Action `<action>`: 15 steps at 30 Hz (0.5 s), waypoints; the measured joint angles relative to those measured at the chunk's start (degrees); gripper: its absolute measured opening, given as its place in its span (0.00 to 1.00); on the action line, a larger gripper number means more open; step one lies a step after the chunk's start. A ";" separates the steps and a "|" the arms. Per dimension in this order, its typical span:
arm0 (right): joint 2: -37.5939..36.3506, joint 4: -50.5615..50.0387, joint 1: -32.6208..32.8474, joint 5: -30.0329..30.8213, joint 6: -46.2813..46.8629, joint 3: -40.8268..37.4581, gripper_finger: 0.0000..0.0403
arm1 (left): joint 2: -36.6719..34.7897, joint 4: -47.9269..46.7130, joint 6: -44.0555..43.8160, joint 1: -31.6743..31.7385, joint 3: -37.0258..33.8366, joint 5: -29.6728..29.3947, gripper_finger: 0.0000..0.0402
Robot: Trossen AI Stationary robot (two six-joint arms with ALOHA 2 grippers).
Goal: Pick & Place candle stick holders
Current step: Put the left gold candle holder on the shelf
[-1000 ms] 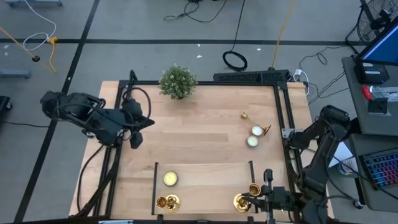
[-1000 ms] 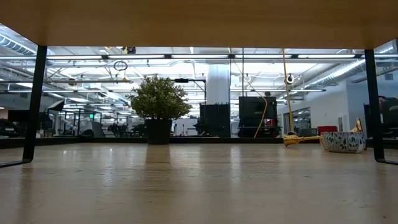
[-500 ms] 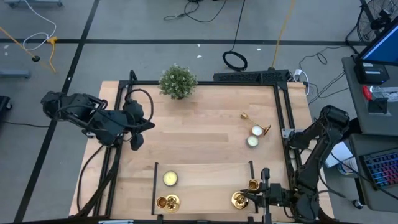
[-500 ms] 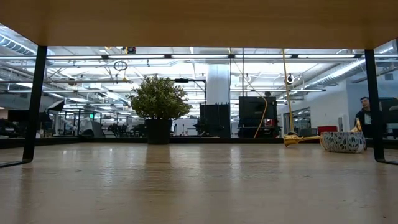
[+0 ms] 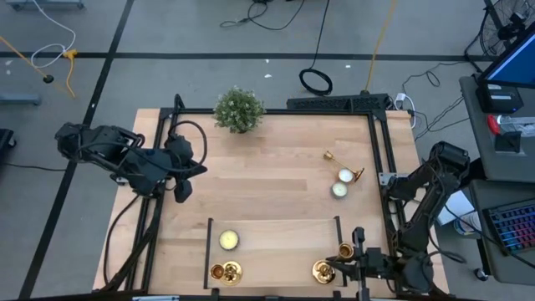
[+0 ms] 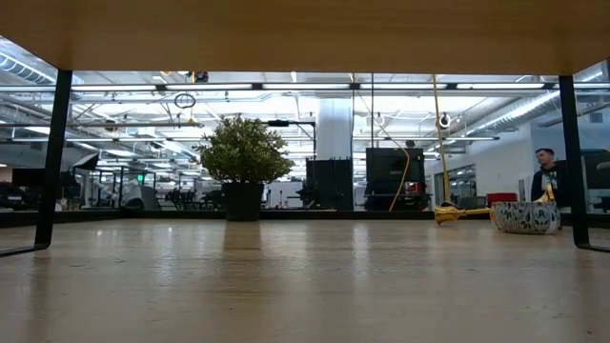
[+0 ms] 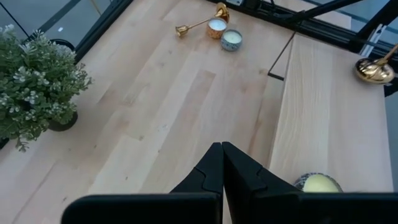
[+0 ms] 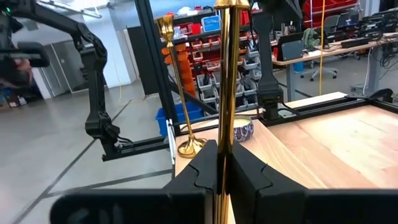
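Right wrist view shows the right gripper (image 8: 219, 163) clamped on the slim stem of a candle stick holder (image 8: 227, 74), held upright at the table's near right edge. A second holder (image 8: 180, 93) stands at the near left edge; a third holder (image 5: 332, 156) lies at the far right. The left gripper (image 7: 222, 168) waits at the left side, jaws closed and empty. Judged step: placement. The next move calls for lowering the base flat before release.

Candlestick holder (image 5: 339, 176) right of plant (image 5: 238, 109)
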 joint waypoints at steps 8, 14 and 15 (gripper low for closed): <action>0.00 0.77 1.06 -0.11 -2.18 0.00 0.03 | 0.00 -0.28 -0.59 0.00 0.00 0.19 0.01; 0.00 0.74 2.60 -0.09 -4.45 0.00 0.03 | 0.00 -1.23 -1.66 0.00 0.00 1.53 0.01; 0.00 0.74 2.70 -0.07 -4.90 0.00 0.03 | 0.00 -1.57 -2.02 0.00 0.00 1.53 0.01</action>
